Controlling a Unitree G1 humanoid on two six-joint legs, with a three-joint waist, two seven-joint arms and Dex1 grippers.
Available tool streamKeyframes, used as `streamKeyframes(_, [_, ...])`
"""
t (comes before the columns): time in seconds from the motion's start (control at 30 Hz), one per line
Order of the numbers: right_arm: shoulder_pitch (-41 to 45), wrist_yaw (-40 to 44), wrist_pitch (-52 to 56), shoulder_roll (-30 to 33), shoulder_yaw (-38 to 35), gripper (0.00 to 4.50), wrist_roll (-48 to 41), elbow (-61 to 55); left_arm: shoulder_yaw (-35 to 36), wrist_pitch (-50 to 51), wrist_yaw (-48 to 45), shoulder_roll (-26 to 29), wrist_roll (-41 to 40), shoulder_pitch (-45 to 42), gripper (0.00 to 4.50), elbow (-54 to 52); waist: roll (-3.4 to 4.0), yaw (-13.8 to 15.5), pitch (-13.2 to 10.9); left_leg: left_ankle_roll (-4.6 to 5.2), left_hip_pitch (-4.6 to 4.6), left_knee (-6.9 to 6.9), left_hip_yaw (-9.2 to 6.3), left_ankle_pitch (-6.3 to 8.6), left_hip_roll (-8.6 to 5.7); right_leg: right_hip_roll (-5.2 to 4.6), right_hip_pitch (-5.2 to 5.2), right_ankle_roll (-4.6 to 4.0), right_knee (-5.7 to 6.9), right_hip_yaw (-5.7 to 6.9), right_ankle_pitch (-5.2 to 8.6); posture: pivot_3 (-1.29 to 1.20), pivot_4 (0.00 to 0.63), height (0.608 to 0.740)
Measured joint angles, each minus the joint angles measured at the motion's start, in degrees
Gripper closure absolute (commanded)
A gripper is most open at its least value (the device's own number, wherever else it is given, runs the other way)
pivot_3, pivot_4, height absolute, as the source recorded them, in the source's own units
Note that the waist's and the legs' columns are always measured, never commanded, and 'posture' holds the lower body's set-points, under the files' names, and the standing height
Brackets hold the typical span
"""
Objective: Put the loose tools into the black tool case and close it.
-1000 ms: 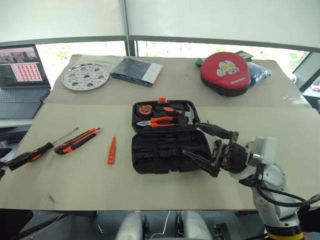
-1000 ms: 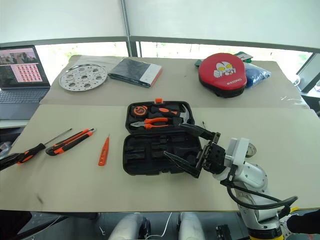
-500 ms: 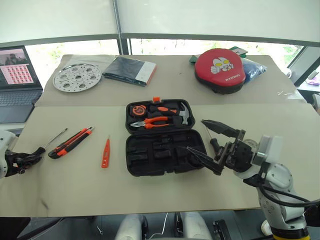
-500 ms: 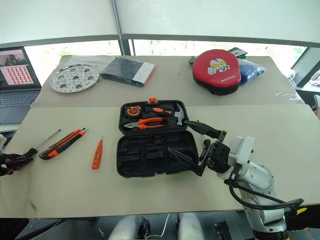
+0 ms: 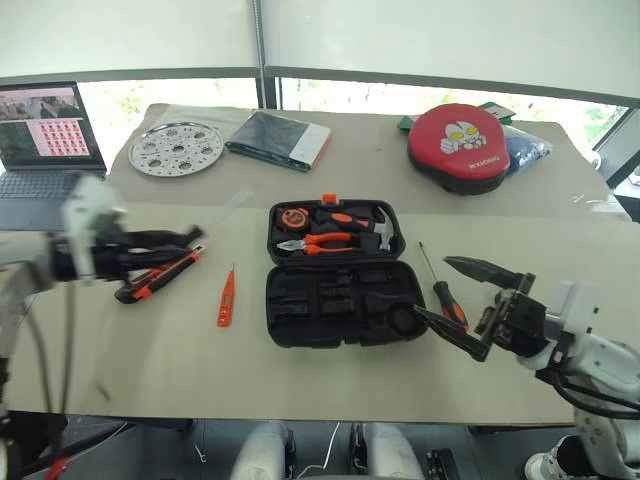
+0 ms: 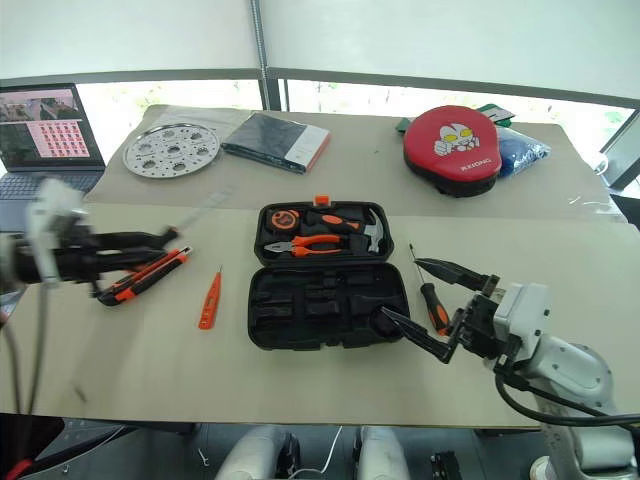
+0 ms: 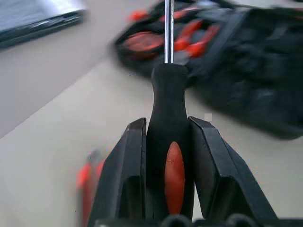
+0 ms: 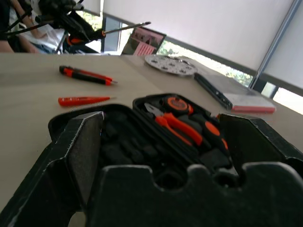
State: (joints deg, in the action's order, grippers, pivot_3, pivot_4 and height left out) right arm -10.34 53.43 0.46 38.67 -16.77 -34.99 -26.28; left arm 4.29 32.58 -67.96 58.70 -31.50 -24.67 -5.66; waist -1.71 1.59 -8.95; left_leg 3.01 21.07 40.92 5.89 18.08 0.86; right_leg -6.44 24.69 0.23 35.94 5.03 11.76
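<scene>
The black tool case [image 5: 338,300] lies open mid-table, with pliers and a hammer in its far half. My left gripper [image 5: 183,240] hovers left of the case, shut on an orange-and-black screwdriver [image 7: 169,94] whose shaft points toward the case. An orange-black utility knife [image 5: 160,275] and a slim orange tester pen [image 5: 226,297] lie on the table under and beside that arm. A second screwdriver [image 5: 442,295] lies just right of the case. My right gripper [image 5: 431,285] stands open over it at the case's near right corner, holding nothing.
Along the table's far side are a laptop [image 5: 45,130], a perforated metal disc [image 5: 176,148], a dark flat book [image 5: 278,139] and a red round pad [image 5: 460,145] with a blue bag behind it. A seam crosses the table behind the case.
My left gripper has shut on the screwdriver, lifted it from the table's left edge and swung it right toward the case. My right gripper drew back to the right, uncovering the second screwdriver.
</scene>
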Motion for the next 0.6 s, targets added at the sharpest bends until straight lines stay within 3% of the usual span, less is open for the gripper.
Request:
streamKeyframes(0.13, [-2.38,3.44,0.13,3.18,-2.96,0.0,0.33,3.66,-17.39,6.71,4.13,-9.62,7.99,-12.36,3.67,-5.15,0.0,-0.27,-0.02,0.01,-0.26,0.0,-0.06,-0.01,-0.05,0.17,-0.37,0.0,-0.11,-0.09,-0.01,0.0,0.15,0.74])
streamKeyframes(0.23, [-2.6,4.95,0.12,3.24,-3.2,0.0,0.43,4.85,-26.38,8.71,6.54,-13.72,14.01,-15.78,3.67,-4.85,-0.04,-1.14,-0.05,0.01,-0.5,-0.15,0.05,-0.01,0.04,0.34,-0.33,-0.01,-0.11,-0.52,0.0,0.0,0.15,0.74])
streamKeyframes(0.4, [-2.41,5.3,-0.64,1.95,-2.99,0.0,1.04,5.39,-32.66,8.97,8.14,-17.61,21.14,-19.39,3.67,-0.22,-0.05,-0.87,-0.07,0.13,-0.54,-0.1,0.04,0.06,0.05,0.36,-0.34,0.04,-0.1,-0.71,0.03,0.0,0.15,0.74])
streamKeyframes(0.6, [-3.85,5.68,-2.18,-0.36,-2.56,0.0,1.59,5.25,-35.09,8.38,9.03,-20.16,26.49,-20.67,3.67,2.62,-0.05,-0.73,-0.08,0.37,-0.41,0.01,0.05,0.2,-0.04,0.34,-0.33,0.3,-0.14,-1.06,0.11,0.0,0.15,0.74])
